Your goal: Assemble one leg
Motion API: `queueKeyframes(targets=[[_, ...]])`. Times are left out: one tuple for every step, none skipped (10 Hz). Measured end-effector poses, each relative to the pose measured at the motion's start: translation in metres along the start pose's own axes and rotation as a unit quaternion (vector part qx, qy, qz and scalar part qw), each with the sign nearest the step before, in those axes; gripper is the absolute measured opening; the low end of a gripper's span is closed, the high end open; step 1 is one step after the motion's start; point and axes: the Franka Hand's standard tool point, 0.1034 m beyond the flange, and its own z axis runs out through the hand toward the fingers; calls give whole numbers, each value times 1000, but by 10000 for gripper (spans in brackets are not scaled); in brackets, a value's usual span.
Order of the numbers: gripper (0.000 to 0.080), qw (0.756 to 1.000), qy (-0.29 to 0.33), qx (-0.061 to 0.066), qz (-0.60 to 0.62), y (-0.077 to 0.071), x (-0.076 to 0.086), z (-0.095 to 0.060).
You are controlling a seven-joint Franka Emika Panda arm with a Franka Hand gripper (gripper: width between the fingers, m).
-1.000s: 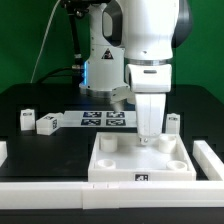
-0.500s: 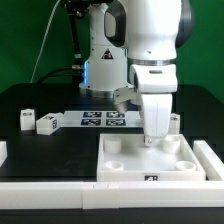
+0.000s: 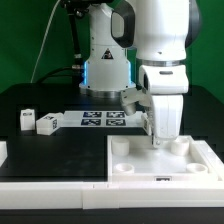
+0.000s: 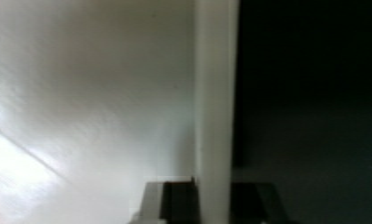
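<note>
My gripper (image 3: 160, 143) is down at the back rim of the tabletop (image 3: 140, 164), on the exterior view's right. In the wrist view the tabletop (image 4: 94, 100) fills one side as a pale sheet, and its rim runs as a straight white strip down between my two fingers (image 4: 167, 201). The gripper (image 4: 213, 200) straddles that strip with both fingers pressed against it, so I read it as clamped on the tabletop (the picture is soft, but I see no gap on either side). Beyond the rim there is only the black table (image 4: 316, 100).

The leg (image 3: 46, 124) is not in my grasp. It lies on the black table (image 3: 60, 148) well apart from my gripper, towards the exterior view's left, just off the left end of the marker board (image 3: 103, 119). A second leg (image 3: 25, 120) sits just beside it, further left still. The marker board lies between those two legs and my gripper.

The tabletop lies flat with its round corner sockets facing up, and none of the sockets I can see holds a leg. A white rail (image 3: 50, 174) runs along the front of the table, touching the tabletop's front edge.
</note>
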Motion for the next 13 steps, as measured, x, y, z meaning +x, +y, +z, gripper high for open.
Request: queueKeyframes(targets=[[137,1000,0,0,0,0,0,0],[272,1000,0,0,0,0,0,0],[272,1000,0,0,0,0,0,0],[473,1000,0,0,0,0,0,0],[588,1000,0,0,0,0,0,0],[637,1000,0,0,0,0,0,0],[637,1000,0,1,0,-1,0,0],[646,1000,0,1,0,-1,0,0],[646,1000,0,1,0,-1,0,0],[648,1000,0,1,0,-1,0,0],[648,1000,-1,0,30,-5,-1,-4],[648,998,-2,-4,64,-12,0,-14],[648,995,-1,-15,95,-21,4,-28]])
